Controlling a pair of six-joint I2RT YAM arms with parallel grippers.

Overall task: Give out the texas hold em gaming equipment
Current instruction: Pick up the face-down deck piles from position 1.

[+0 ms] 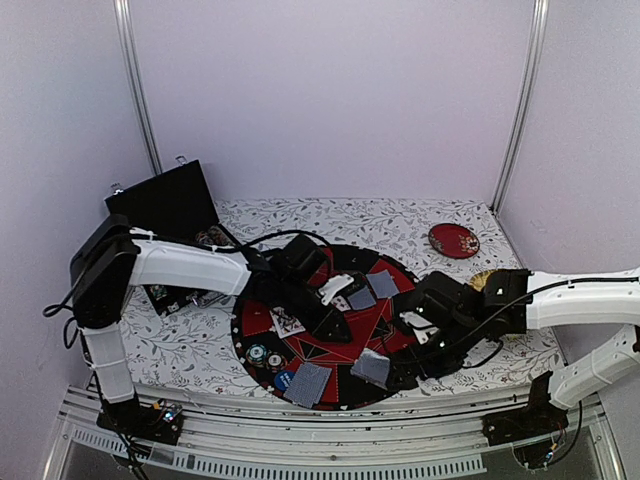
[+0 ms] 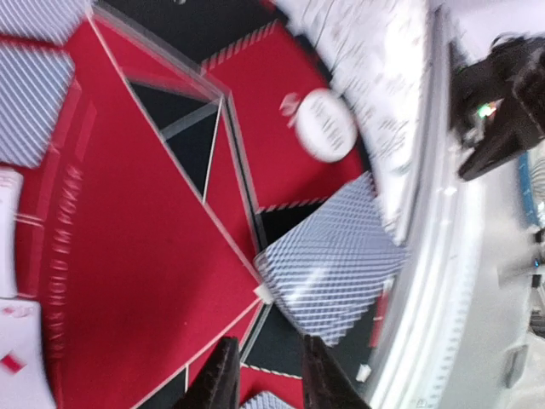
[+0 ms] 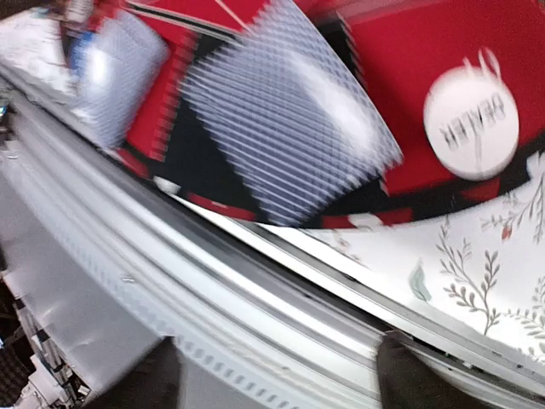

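Over the poker mat (image 1: 256, 318), left gripper (image 2: 269, 345) narrowly parted, right gripper (image 3: 277, 345) spread wide

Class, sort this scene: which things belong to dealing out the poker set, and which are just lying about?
For the job: grey-blue-backed playing cards; small striped round poker chips; white round dealer button; black open case.
Lying about: dark red round plate.
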